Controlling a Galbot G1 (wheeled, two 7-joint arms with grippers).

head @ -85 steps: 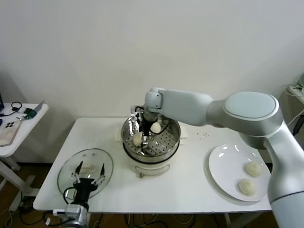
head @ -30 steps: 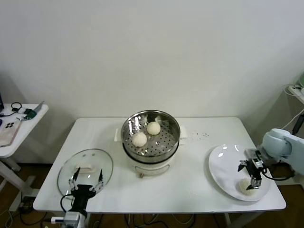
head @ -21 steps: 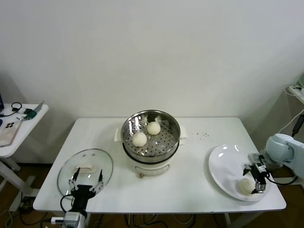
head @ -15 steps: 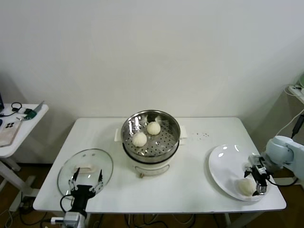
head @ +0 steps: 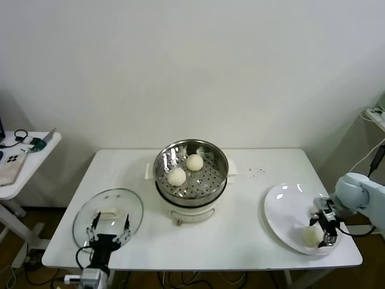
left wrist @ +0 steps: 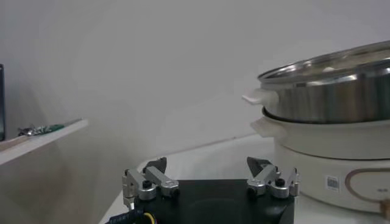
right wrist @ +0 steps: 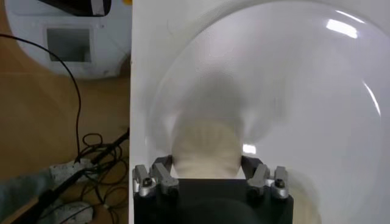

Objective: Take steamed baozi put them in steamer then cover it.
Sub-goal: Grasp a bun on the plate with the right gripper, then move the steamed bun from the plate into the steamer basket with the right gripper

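Note:
The steamer [head: 210, 183] stands mid-table with two steamed baozi [head: 176, 176] [head: 194, 161] on its perforated floor. A third baozi [head: 310, 235] lies on the white plate [head: 286, 214] at the right. My right gripper [head: 326, 232] is open and low over the plate. In the right wrist view [right wrist: 205, 163] its fingers flank that baozi [right wrist: 204, 143]. A fourth baozi shows partly beside the gripper. The cover [head: 84, 220], glass with a white handle [head: 110, 212], lies flat at the front left. My left gripper [head: 109, 232] is open and empty at the cover's near edge [left wrist: 208, 169].
The plate lies close to the table's front right edge [right wrist: 131, 109], with cables on the floor [right wrist: 91, 146] beyond it. A small side table [head: 24, 159] with loose items stands to the left. The steamer's wall [left wrist: 329, 100] rises ahead of the left gripper.
My right arm has left the steamer, where a second baozi now lies, and come down over the plate. In the last second its gripper settled around the front baozi. The left arm barely moved.

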